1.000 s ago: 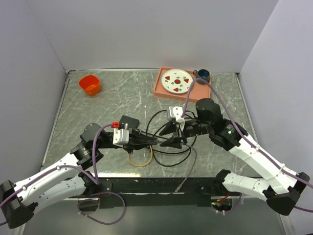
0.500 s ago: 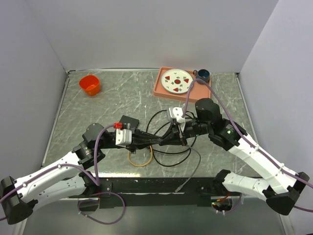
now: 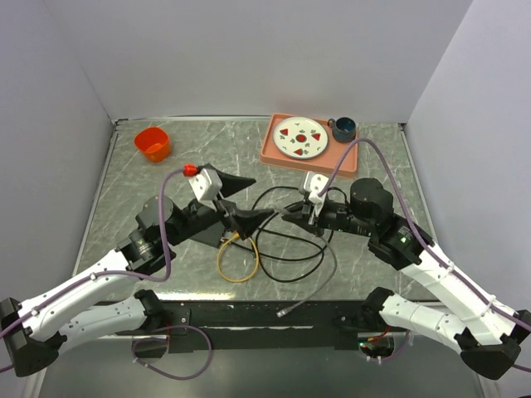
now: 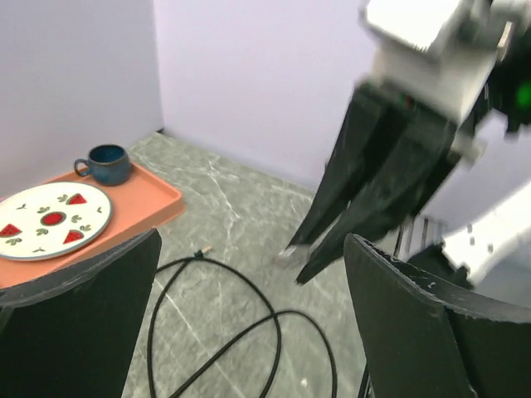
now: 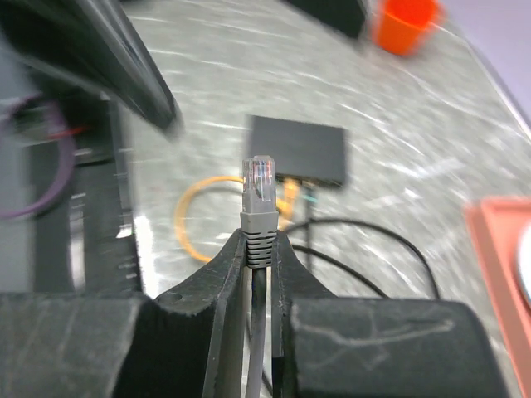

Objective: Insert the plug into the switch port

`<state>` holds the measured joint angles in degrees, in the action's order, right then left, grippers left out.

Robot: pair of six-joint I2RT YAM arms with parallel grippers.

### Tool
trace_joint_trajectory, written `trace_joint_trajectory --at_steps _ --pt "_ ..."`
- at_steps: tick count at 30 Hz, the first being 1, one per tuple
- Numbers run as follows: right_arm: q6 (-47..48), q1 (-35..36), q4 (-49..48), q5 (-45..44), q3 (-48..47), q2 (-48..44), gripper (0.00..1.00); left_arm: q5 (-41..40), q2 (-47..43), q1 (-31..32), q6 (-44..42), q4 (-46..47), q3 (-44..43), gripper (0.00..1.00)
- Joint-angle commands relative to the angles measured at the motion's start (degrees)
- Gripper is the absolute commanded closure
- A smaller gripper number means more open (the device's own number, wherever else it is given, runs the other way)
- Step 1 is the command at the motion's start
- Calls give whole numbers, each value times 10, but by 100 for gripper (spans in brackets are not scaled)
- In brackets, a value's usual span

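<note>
Grey at the boot and clear at the tip, the plug (image 5: 259,186) stands upright in my right end effector (image 5: 259,253), whose fingers are clamped on the boot so that the connector stands proud of them. The switch (image 5: 299,149) lies flat on the counter (image 5: 398,133) ahead of those fingertips and well apart from them. A yellow lead (image 5: 195,207) runs to its near narrow side. Through the blur I cannot pick out a free switch port. My left end effector (image 4: 253,249) is spread wide with nothing in it, facing the right one.

I judge the plug to be light, hard and a little brittle at its latch. The boot is softer and grippier, so holding just behind the connector suits it. The limp cord (image 5: 255,332) will drag. The switch looks light enough to skid on the polished stone, so it probably needs bracing from its far side.
</note>
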<state>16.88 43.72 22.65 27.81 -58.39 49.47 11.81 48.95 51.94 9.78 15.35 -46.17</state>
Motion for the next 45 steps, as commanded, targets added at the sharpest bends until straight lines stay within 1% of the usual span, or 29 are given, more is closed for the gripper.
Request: trace_joint_trajectory --at_steps 1,4,8,10,13,16,19,24,27,29,32,37,40,41,44,45 --pt "-12 24 -65 -162 28 -34 100 -44 22 -1 71 -31 -52 3" --pt "-3 40 -96 -209 54 -59 100 17 35 -3 80 -27 -60 3" --pt "13 57 -119 -239 76 -87 100 45 51 -8 78 -26 -67 3" --pt "19 62 -111 -219 75 -92 100 63 54 -10 76 -26 -67 3" --pt "29 65 -67 -182 53 -84 100 75 55 -11 71 -17 -61 3" --pt "53 66 -40 -125 46 -85 100 89 47 -12 60 2 -48 3" --pt "65 69 -47 -124 55 -100 100 108 26 -12 43 26 -23 3" --pt "84 77 -41 -138 54 -112 100 96 -11 -12 24 36 10 3" --pt "122 92 -49 -134 66 -118 100 85 -15 -12 15 20 9 3" --pt "165 104 -54 -106 82 -121 100 82 -16 -13 8 11 10 3" --pt "186 119 -72 -94 107 -133 100 74 -16 -13 2 7 17 3" --pt "201 134 -81 -115 122 -151 100 80 -16 -13 -11 15 25 3" --pt "203 137 -104 -136 136 -164 100 136 -12 -13 -27 25 30 3" --pt "201 137 -110 -139 141 -168 100 172 -7 -13 -34 25 29 3" --pt "198 138 -131 -151 152 -177 100 217 16 -14 -44 14 16 1" --pt "198 138 -132 -154 154 -179 100 240 23 -13 -47 10 11 3"
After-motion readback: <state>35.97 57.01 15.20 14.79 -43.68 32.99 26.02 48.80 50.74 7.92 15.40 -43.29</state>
